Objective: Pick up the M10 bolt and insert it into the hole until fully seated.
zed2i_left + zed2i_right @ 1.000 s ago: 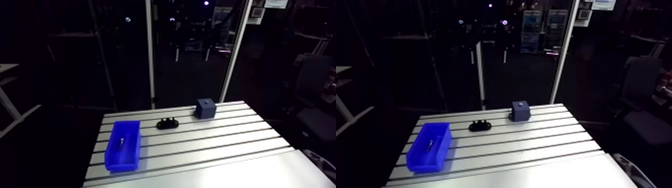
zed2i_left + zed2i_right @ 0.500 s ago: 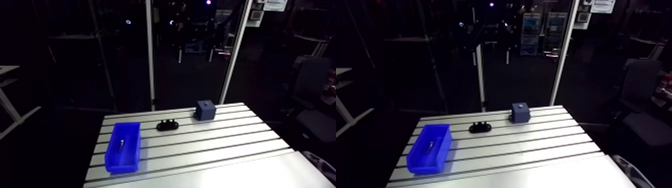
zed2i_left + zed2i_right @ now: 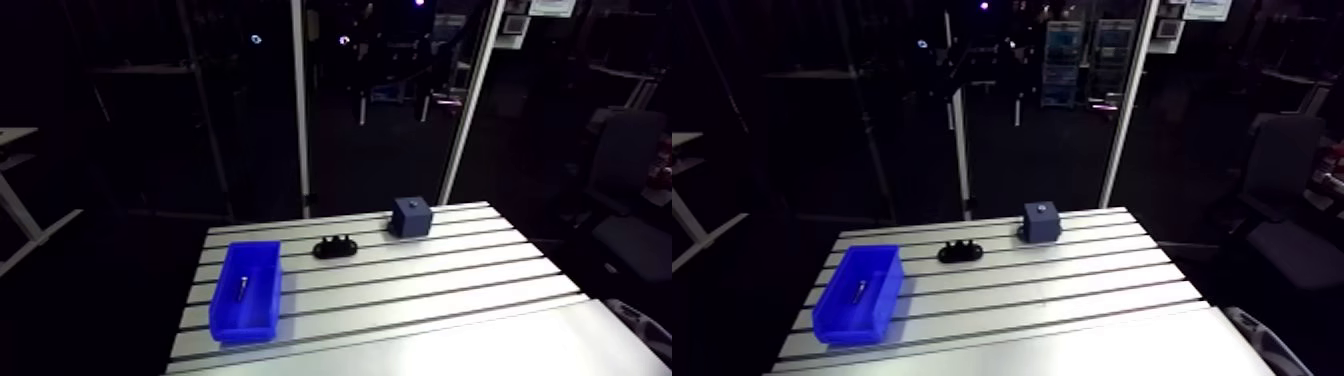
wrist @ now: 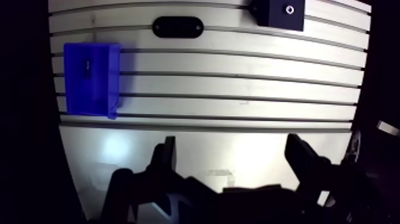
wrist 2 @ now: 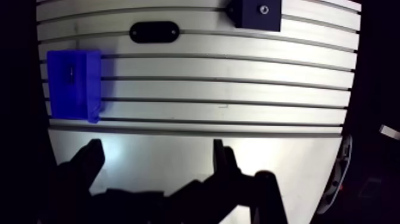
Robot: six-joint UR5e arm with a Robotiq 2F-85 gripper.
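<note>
Gripper (image 4: 233, 159) spread wide, nothing between the fingers (image 4: 167, 156), hanging over the bare near strip of the table (image 3: 430, 290). M10 bolt (image 3: 242, 288) lies loose inside the blue bin (image 3: 244, 328), roughly 10 o'clock from the gripper and well apart from it. Dark block (image 3: 411, 217) with the hole (image 4: 289, 9) on top sits at the table's far edge, about 1 o'clock from the gripper. Black oval piece (image 3: 336, 247) lies between bin and block, near 11 o'clock, touching neither.
</note>
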